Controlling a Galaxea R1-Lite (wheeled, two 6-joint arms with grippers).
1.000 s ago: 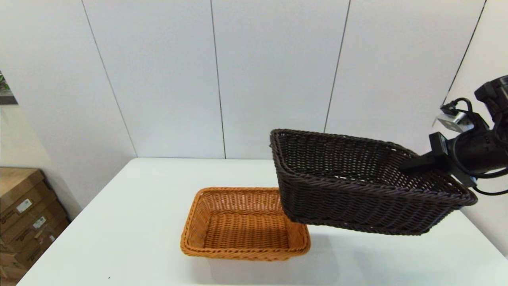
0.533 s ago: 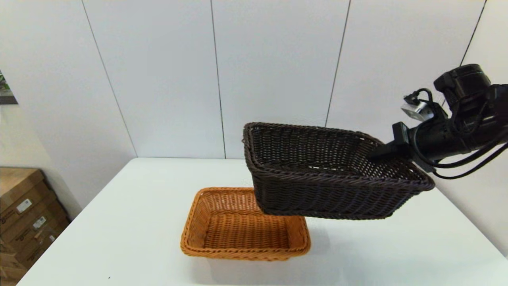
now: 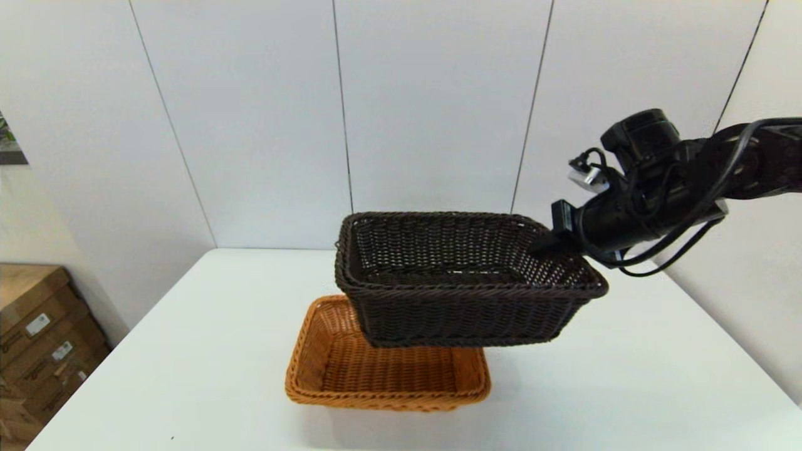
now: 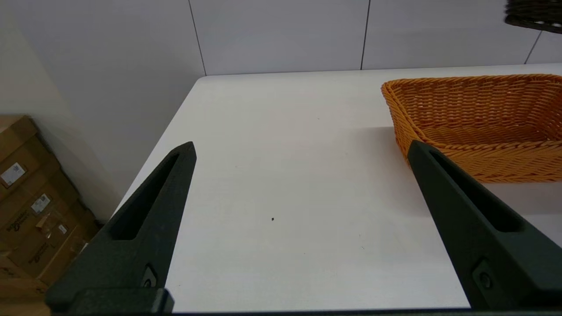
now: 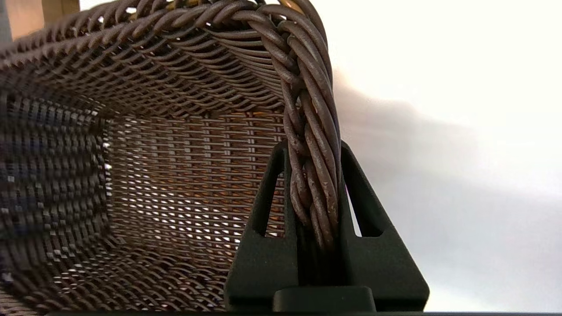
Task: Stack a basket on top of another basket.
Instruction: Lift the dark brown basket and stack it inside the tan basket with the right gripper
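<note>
The dark brown basket (image 3: 463,282) hangs in the air, nearly level, above the far right part of the orange basket (image 3: 388,369), which rests on the white table (image 3: 626,376). My right gripper (image 3: 546,242) is shut on the braided rim at its right end. In the right wrist view both fingers (image 5: 351,206) clamp that rim (image 5: 314,175), and orange shows through the open weave (image 5: 153,175). My left gripper (image 4: 302,147) is open with nothing in it, high over the table to the left of the orange basket (image 4: 478,123). A corner of the dark basket (image 4: 533,15) shows above.
Cardboard boxes (image 3: 37,338) are stacked on the floor past the table's left edge, also seen as boxes (image 4: 26,197) in the left wrist view. A pale panelled wall (image 3: 438,125) stands right behind the table's far edge.
My right arm has carried the dark basket leftward, from beside the orange basket to over it. The dark basket has also levelled out. The orange basket has not moved.
</note>
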